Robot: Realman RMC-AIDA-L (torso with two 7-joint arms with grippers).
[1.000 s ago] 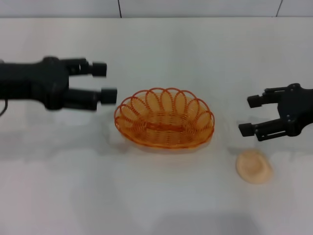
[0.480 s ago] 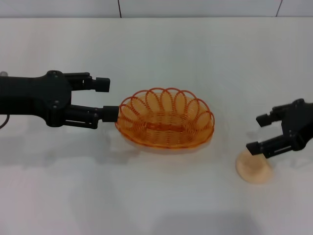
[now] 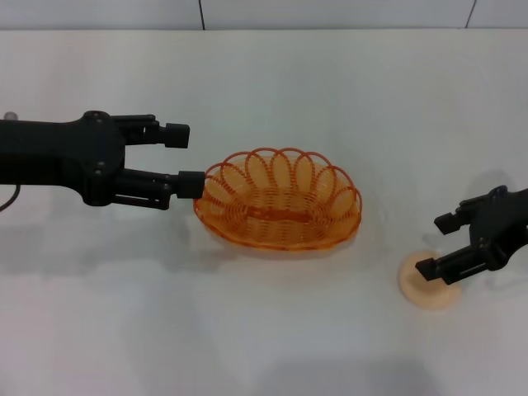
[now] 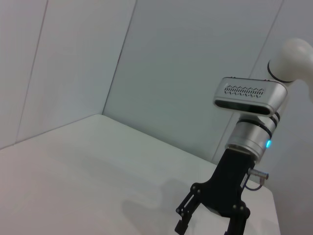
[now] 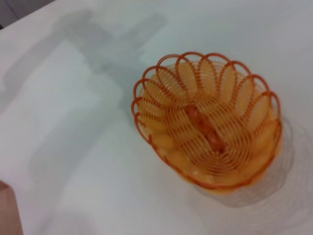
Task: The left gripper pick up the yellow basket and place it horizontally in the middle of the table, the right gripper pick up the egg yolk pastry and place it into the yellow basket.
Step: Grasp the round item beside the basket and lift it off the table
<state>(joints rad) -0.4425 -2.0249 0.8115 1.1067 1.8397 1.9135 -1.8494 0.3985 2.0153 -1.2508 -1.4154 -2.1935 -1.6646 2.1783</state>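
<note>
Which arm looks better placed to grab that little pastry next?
The right. The right gripper hangs open directly over the egg yolk pastry near the table's right side. The left gripper is far off, open, at the left rim of the yellow basket, which stands between them.

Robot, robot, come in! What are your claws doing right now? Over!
Left claw open at orange-yellow wire basket rim. Right claw open over round cream pastry. Nothing blocking.

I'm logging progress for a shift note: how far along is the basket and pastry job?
Done: yellow basket lies mid-table. In hand: open right gripper is over the egg yolk pastry, not gripping yet. Open left gripper sits at the basket's rim. Left: lifting the pastry into the basket.
</note>
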